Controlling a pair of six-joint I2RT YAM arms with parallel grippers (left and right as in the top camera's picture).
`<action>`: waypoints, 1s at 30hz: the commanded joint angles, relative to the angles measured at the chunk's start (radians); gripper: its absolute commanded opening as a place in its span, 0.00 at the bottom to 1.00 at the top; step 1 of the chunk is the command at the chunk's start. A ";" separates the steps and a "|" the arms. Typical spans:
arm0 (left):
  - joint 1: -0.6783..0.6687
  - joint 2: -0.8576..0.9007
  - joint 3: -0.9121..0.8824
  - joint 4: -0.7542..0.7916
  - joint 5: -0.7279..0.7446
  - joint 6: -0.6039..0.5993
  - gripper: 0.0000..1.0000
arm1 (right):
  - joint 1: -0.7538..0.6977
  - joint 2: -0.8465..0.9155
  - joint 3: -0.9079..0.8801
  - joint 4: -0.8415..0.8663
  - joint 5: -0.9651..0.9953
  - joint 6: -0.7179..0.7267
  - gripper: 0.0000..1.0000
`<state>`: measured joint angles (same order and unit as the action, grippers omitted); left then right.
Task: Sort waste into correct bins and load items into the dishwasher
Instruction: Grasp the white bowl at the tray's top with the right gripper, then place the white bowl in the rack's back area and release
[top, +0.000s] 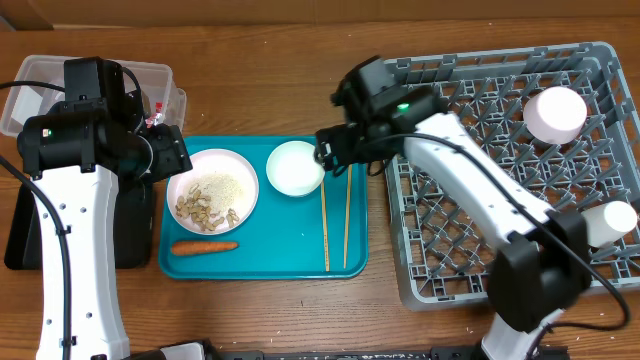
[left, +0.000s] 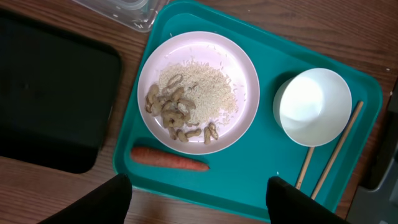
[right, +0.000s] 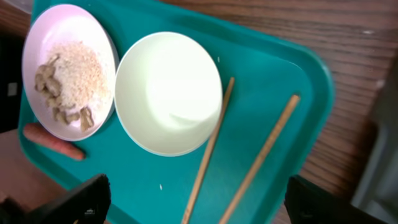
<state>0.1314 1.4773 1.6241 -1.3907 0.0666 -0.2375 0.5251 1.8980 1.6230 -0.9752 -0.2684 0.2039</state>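
We are poising the right gripper (right: 205, 202), wide open and empty, over the white bowl (right: 168, 93); loading it calls for straddling its rim. The left gripper (left: 202, 202) is hanging partly open, empty.

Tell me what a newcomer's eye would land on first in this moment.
The bright teal tray at the table's centre stands out, holding a white plate of rice and nut-like bits, an orange carrot beside it, an empty white bowl and two wooden chopsticks. To its right, the big grey dish rack holds a pale pink bowl and a white cup near its right edge.
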 joint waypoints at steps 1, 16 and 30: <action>0.001 -0.006 0.015 0.003 0.005 -0.013 0.72 | 0.039 0.062 0.012 0.035 0.063 0.085 0.84; 0.001 -0.006 0.015 0.003 0.005 -0.013 0.72 | 0.078 0.223 0.012 0.145 0.119 0.194 0.35; 0.001 -0.006 0.015 -0.001 0.005 -0.010 0.72 | 0.076 0.223 0.012 0.162 0.145 0.194 0.04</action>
<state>0.1314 1.4773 1.6241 -1.3914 0.0673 -0.2375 0.6022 2.1208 1.6230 -0.8097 -0.1398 0.3935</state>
